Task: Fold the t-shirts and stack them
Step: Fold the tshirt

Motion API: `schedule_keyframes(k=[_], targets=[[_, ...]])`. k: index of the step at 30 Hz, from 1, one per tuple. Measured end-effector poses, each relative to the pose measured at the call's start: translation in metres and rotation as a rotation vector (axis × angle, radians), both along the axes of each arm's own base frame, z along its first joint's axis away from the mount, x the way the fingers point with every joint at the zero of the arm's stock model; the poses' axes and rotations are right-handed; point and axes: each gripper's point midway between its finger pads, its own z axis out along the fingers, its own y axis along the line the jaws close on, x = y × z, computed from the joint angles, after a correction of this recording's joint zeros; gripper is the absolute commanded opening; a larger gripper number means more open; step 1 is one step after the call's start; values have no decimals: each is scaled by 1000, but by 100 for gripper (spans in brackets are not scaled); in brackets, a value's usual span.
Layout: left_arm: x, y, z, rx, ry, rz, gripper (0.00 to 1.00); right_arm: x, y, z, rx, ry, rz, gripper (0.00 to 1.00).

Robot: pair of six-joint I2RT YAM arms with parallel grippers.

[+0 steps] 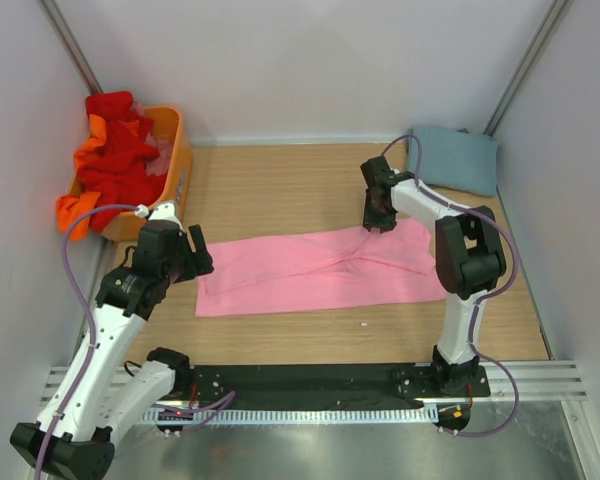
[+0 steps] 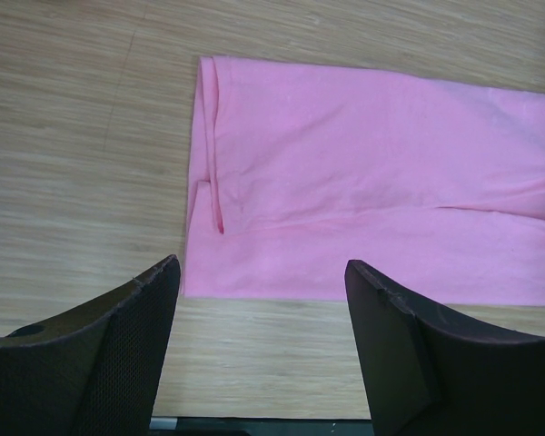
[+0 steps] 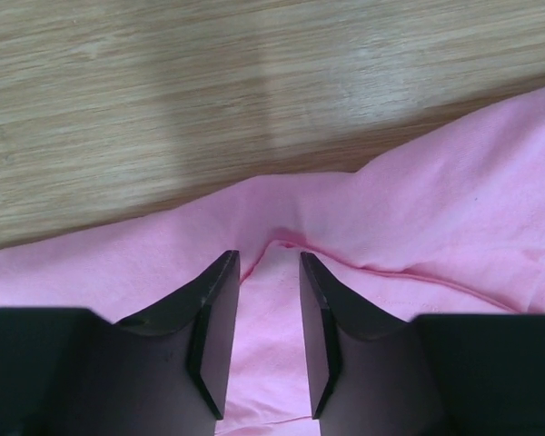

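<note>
Our left gripper point(image 2: 262, 268) hangs open by the pink shirt's point(image 1: 310, 272) left edge, ready to fold. The right gripper point(image 3: 270, 259) straddles a far-edge crease, jaws narrow; whether it is pinching, we cannot tell.

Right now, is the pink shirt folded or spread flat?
Partly folded. The shirt lies as a long strip, with doubled layers at its left end.

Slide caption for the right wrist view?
Right gripper, jaws parted, at a raised crease in the pink t-shirt on the wooden table.
</note>
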Motion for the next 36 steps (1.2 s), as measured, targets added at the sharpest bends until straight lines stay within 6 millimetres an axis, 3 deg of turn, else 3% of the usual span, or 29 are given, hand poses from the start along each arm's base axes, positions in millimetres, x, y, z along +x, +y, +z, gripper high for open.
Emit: schedule_keyframes(k=[14, 19, 27, 31, 36], targets=[[0, 0, 0, 0, 0, 0, 75, -2, -2, -3, -25, 7, -2, 19], [0, 0, 1, -1, -3, 0, 75, -2, -2, -3, -26, 8, 1, 2], [-1, 0, 1, -2, -7, 1, 75, -3, -2, -3, -27, 11, 1, 1], [-1, 0, 2, -3, -10, 0, 75, -15, -1, 0, -30, 19, 3, 1], [-1, 0, 3, -4, -14, 0, 75, -56, 7, 7, -30, 35, 32, 1]])
